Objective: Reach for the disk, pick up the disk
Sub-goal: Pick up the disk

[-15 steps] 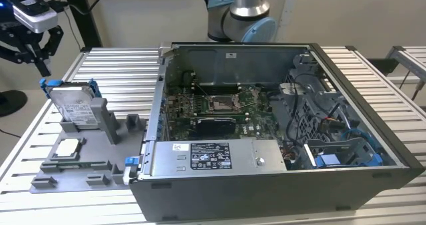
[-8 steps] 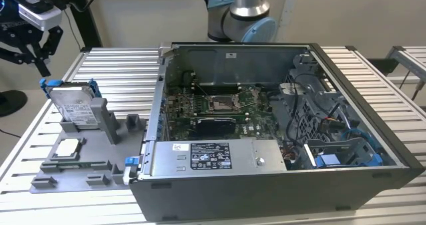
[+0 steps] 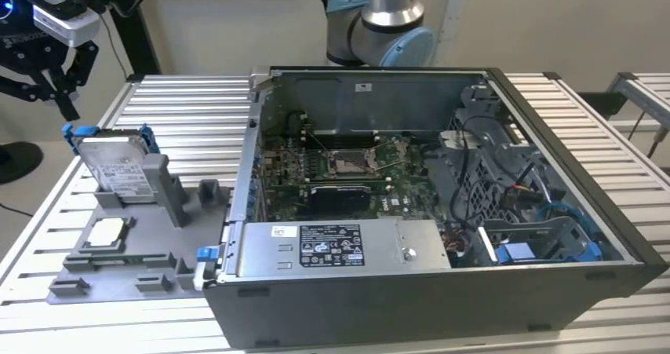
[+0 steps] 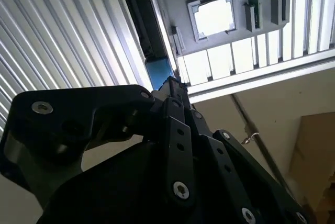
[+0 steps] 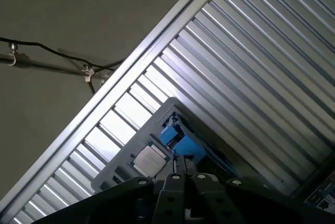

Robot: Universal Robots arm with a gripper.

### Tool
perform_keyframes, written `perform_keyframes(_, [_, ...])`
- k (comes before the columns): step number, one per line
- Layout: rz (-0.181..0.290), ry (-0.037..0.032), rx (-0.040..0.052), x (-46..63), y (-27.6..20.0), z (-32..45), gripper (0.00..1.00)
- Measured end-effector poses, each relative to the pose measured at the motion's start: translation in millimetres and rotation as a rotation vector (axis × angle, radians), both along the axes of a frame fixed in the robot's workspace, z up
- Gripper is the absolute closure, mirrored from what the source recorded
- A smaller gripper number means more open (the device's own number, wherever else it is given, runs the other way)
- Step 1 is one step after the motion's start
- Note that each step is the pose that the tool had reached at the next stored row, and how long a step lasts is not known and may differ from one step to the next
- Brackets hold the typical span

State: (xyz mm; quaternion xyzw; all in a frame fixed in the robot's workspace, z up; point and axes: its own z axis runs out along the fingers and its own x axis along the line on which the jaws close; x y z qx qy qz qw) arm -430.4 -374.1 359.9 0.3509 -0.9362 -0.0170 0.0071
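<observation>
Along one edge of the slatted metal desk (image 3: pixel 31 322), toward the exterior view's left, sits a grey plastic fixture (image 3: pixel 157 185) with upright posts. A small square chip (image 3: pixel 107 232) lies flat in a pocket near its front. Beside it, toward the exterior view's right, stands an open computer case (image 3: pixel 440 299). Its power supply (image 3: pixel 346 248) is closest to the camera and its motherboard (image 3: pixel 335 166) lies deeper inside.

Farther back on the fixture, the disk (image 3: pixel 115 166) stands propped on edge. It leans back, with its labelled face turned up and its blue frame showing at the upper corners. The gripper (image 3: pixel 65 107) hangs just above the disk's upper corner on the exterior view's left. I cannot tell whether it touches the frame. In both wrist views the gripper (image 4: pixel 172 84) (image 5: pixel 184 169) has its fingers drawn together with nothing between them. The disk's blue frame (image 5: pixel 180 143) (image 4: pixel 159 72) lies right beyond the tips. Behind the case rises the arm's base (image 3: pixel 377 32).
</observation>
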Motion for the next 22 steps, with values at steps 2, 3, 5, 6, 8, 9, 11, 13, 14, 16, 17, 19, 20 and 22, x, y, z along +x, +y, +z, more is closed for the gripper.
perform_keyframes(2, [0.0,0.0,0.0,0.0,0.0,0.0,1.0])
perform_keyframes(3, [0.0,0.0,0.0,0.0,0.0,0.0,1.0])
perform_keyframes(5, [0.001,0.0,0.0,0.0,0.0,0.0,1.0])
perform_keyframes(6, [0.003,0.0001,0.0,0.0,0.0,0.0,1.0])
perform_keyframes(8, [0.011,0.0,0.0,0.0,0.0,0.0,1.0])
perform_keyframes(9, [0.017,-0.0001,-0.0001,0.0,0.0,0.0,1.0])
perform_keyframes(11, [0.031,0.0001,-0.0003,0.0,0.0,0.1,1.0])
perform_keyframes(13, [0.048,0.0,-0.0004,0.0,0.0,0.1,1.0])
perform_keyframes(14, [0.057,0.0,-0.0005,0.0,0.0,0.1,1.0])
perform_keyframes(16, [0.074,0.0,-0.0005,0.0,0.0,0.2,1.0])
perform_keyframes(17, [0.082,0.0,-0.0006,0.0,0.0,0.2,1.0])
perform_keyframes(19, [0.098,0.0,-0.0011,0.0,0.0,0.2,1.0])
perform_keyframes(20, [0.107,0.0,-0.0015,0.0,0.0,0.2,1.0])
perform_keyframes(22, [0.124,0.0001,-0.0026,0.0,0.0,0.2,1.0])
